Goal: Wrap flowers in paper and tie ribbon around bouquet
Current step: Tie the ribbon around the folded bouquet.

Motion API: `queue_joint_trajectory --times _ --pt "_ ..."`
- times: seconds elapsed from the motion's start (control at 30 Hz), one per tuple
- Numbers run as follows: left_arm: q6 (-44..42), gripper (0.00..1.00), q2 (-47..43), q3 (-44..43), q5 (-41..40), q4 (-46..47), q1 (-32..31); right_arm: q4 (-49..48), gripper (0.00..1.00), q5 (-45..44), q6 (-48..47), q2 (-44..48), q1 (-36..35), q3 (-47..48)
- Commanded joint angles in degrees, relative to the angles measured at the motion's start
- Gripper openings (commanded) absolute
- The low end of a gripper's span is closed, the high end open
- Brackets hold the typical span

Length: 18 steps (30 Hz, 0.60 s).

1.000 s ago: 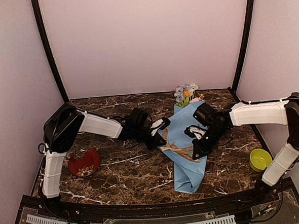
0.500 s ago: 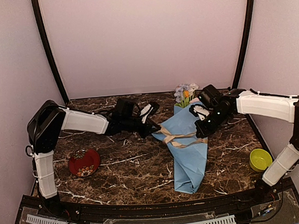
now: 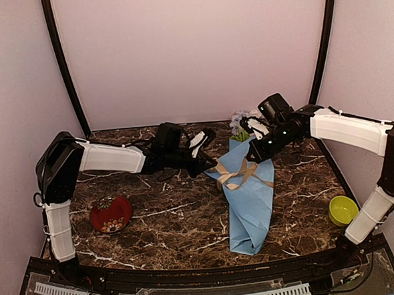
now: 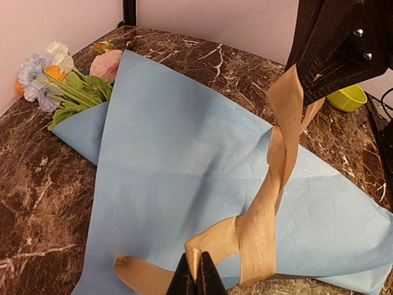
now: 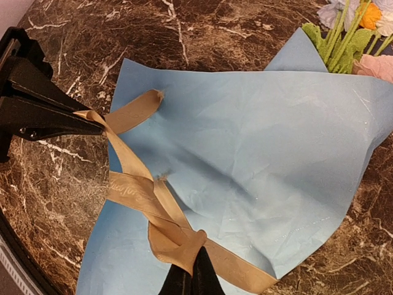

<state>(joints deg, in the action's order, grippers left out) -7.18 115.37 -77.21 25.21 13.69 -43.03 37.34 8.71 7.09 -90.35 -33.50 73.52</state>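
The top camera looked down from high at 6 o'clock toward the back wall point(image 3: 191, 54) at 12. The left wrist camera sat close beside the bouquet point(image 3: 248, 198), facing 3 o'clock. The right wrist camera sat close above it, seemingly facing 10. Both shared the paper point(image 4: 184, 160) and ribbon point(image 5: 132, 190).

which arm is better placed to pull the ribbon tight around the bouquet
Left, likely: the left tool grips a ribbon end out beside the bouquet, free to pull sideways; the right tool grips its end over the paper, near the flowers.

Left arm point(image 3: 114, 158) and right arm point(image 3: 353, 131) wear white shells, black joints, tapered black fingers point(image 4: 182, 283); thin, apparently black cables point(image 3: 158, 154) run alongside.
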Motion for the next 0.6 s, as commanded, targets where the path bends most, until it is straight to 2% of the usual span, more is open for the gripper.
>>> queue_joint_trajectory --times 0.0,0.13,0.2,0.27,0.37,0.47,0.57 --pt "-0.1 0.0 0.7 -2.1 -0.1 -1.5 -0.8 -3.5 0.0 2.3 -1.5 -0.5 -0.7 1.9" --pt "2.9 0.0 1.4 -2.9 -2.7 -1.7 0.6 -9.4 0.0 5.4 0.8 -2.0 1.8 0.6" --pt "8.1 0.0 0.5 -0.2 -4.3 -0.6 5.2 -15.3 0.0 6.8 8.5 1.2 10.8 -7.1" --pt "13.5 0.0 -2.6 6.0 -6.5 0.7 11.2 -21.9 0.0 5.4 14.8 6.4 22.8 -19.3" --pt "17.6 0.0 -9.4 16.6 -13.9 -2.1 17.3 -27.5 0.0 -0.2 18.4 14.4 36.9 -33.5" --pt "23.3 0.0 -15.8 24.6 -18.4 -6.2 23.3 -29.9 0.0 -3.5 20.3 21.3 42.7 -40.6" --pt "25.8 0.0 -19.6 31.6 -20.1 -5.0 26.0 -31.0 0.0 -4.2 20.3 23.4 45.5 -43.2"
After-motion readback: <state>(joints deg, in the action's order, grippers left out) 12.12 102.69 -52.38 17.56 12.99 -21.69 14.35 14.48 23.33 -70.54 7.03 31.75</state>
